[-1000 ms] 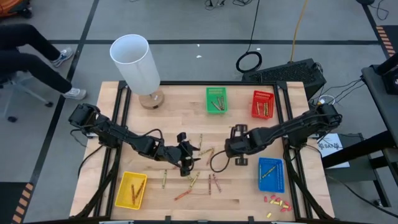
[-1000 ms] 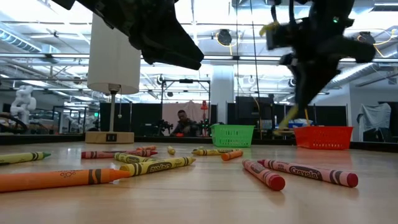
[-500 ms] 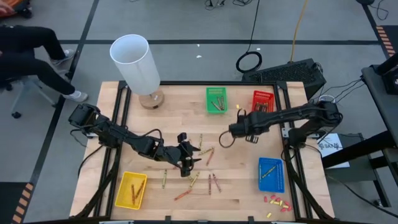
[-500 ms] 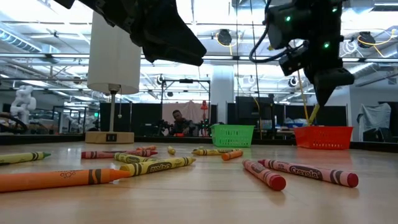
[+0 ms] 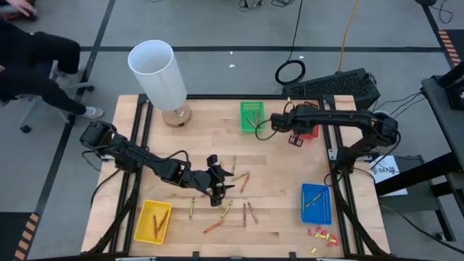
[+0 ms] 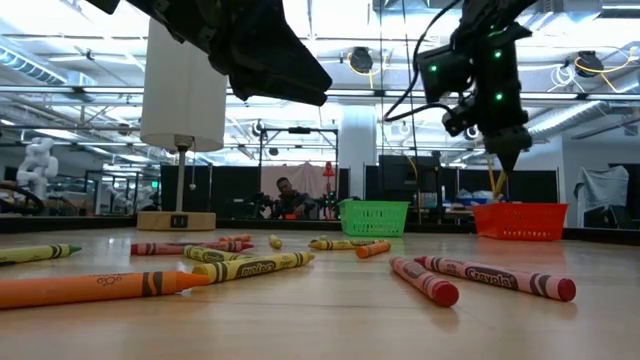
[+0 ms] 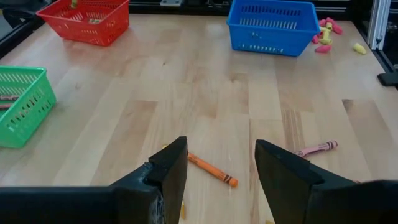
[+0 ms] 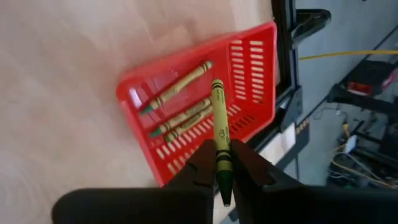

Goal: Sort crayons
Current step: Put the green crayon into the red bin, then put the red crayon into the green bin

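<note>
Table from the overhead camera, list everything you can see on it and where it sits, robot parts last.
lamp: one, white shade, far left corner.
green basket: one, far edge, centre.
red basket: one, far right.
blue basket: one, near right.
yellow basket: one, near left.
loose crayons: several, mixed colours, centre.
stubby bits: few, red and yellow, near-right corner.
left end effector: open, above the loose crayons.
right end effector: shut on green crayon, above the red basket.
</note>
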Available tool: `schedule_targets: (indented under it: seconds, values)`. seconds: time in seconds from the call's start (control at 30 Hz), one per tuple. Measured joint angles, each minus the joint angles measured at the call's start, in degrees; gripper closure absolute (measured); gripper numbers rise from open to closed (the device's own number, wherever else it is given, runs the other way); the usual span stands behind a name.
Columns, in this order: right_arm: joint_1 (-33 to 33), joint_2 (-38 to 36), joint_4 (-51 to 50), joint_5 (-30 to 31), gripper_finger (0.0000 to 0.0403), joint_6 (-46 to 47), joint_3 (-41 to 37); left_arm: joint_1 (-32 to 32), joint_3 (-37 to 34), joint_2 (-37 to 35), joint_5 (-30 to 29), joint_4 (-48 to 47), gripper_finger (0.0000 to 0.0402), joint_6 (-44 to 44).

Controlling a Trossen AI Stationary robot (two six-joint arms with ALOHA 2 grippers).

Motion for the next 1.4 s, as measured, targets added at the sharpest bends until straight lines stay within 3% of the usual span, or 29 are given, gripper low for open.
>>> schedule_targets:
  seconds: [0.37, 0.53, 0.83, 1.0, 1.4]
  values:
    - [-7.86, 0.26, 8.17, -0.37, 0.0351, -3.47, -3.70, -0.13, 0.00, 0.00, 0.19, -0.18, 0.0215, 0.00]
    - [-8.37, 0.31, 12.12, 1.39, 0.0317, -4.23, -8.12, -0.26, 0.00, 0.00, 0.22, -0.39, 0.0215, 0.04]
    - [-7.55, -0.88, 11.82, 1.49, 0.0240, -1.21, -8.66, -0.28, 0.00, 0.00, 0.22, -0.42, 0.0215, 0.04]
    - [-3.95, -5.73, 10.82, -0.21, 0.0222, 1.71, -8.66, -0.28, 0.00, 0.00, 0.22, -0.44, 0.0215, 0.13]
    - [13.43, -17.75, 10.11, -18.59, 0.0221, 14.31, -8.59, -0.25, 0.00, 0.00, 0.22, -0.43, 0.0215, 0.09]
